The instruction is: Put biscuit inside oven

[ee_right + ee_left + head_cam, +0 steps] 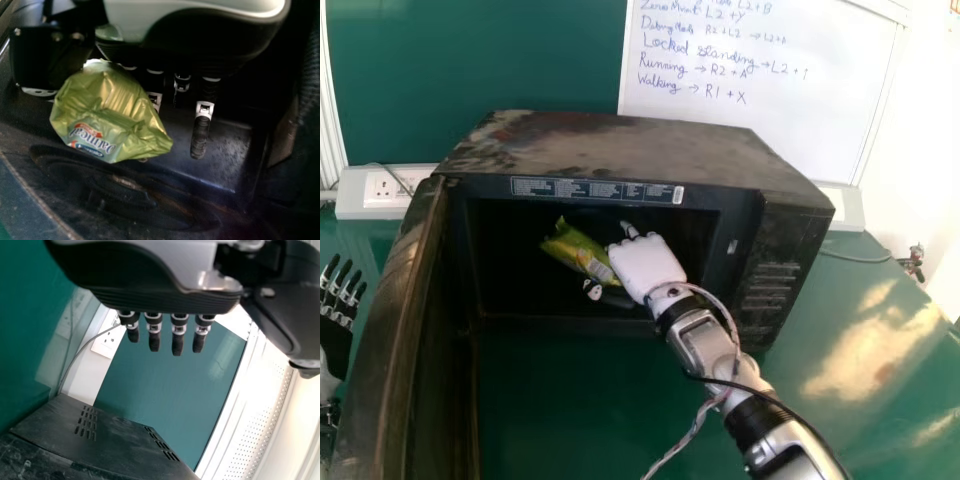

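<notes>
1. The right hand (648, 268) was clamped on the green biscuit packet (578, 250), inside the microwave oven (620, 145).
2. The oven, door open, stood near the worktop's (880, 345) far edge.
3. Beyond the door, the left hand (333, 342) had straight fingers.

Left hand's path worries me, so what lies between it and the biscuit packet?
In the head view, the open oven door and the oven's front frame come between the left hand and the biscuit packet.
</notes>
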Controlling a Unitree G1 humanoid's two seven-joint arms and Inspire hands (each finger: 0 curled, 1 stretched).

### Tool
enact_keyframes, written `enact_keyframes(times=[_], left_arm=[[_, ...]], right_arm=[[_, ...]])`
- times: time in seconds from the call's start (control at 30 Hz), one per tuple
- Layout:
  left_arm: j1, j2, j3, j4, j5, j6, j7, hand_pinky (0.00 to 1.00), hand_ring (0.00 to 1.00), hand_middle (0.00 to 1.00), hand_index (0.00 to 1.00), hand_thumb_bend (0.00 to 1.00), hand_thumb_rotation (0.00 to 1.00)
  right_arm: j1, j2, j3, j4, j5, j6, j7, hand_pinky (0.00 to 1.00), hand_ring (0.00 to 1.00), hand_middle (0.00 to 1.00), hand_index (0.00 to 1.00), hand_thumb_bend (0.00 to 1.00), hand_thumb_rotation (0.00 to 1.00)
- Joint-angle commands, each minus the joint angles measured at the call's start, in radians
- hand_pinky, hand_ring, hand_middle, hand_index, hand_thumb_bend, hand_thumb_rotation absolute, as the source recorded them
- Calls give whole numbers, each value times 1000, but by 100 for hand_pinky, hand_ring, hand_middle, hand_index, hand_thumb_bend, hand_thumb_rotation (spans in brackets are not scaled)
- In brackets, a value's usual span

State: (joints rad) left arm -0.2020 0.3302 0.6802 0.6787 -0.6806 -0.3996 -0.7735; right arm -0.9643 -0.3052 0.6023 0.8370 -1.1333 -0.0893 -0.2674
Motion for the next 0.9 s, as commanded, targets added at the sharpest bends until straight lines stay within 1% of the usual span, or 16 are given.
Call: enact_keyframes(times=[0.0,0.13,0.23,0.4,0.43,0.5,0.57,0.7,0.77,0.87], left_arm=[[47,-56,-5,39,1,-5,6,90,75,81,96,0,0],[46,-55,-4,41,-2,-4,1,89,74,81,96,0,0],[47,-56,-4,39,-4,1,3,87,74,81,96,0,0],[45,-55,-4,43,-3,-3,0,89,74,80,96,0,0],[46,-56,-4,41,-3,-2,1,89,74,80,96,0,0],[48,-58,-5,37,-3,-2,2,91,75,81,96,0,0],[49,-56,-6,36,-2,0,3,90,75,81,96,0,0],[45,-53,-3,48,-5,1,-4,94,75,80,96,0,0],[44,-53,-4,47,-4,0,-4,91,74,80,95,0,0],[47,-55,-5,40,-2,0,3,95,76,80,96,0,0]], right_arm=[[-43,10,15,29,11,-6,-34,39,43,48,49,53,0],[-61,15,31,71,23,-11,-70,38,41,48,49,53,0],[-69,21,36,99,32,-13,-107,38,43,48,49,53,0],[-88,33,43,166,52,-31,-165,38,44,48,49,53,0],[-92,35,45,177,54,-34,-171,38,44,46,52,52,0],[-99,38,50,199,58,-39,-188,36,43,48,50,53,0],[-107,40,56,218,63,-43,-197,35,42,48,49,53,0],[-118,43,68,243,69,-42,-207,34,40,48,49,53,0],[-123,46,70,256,74,-39,-206,35,41,48,49,53,0],[-130,51,78,277,75,-30,-214,34,40,48,49,53,0]])
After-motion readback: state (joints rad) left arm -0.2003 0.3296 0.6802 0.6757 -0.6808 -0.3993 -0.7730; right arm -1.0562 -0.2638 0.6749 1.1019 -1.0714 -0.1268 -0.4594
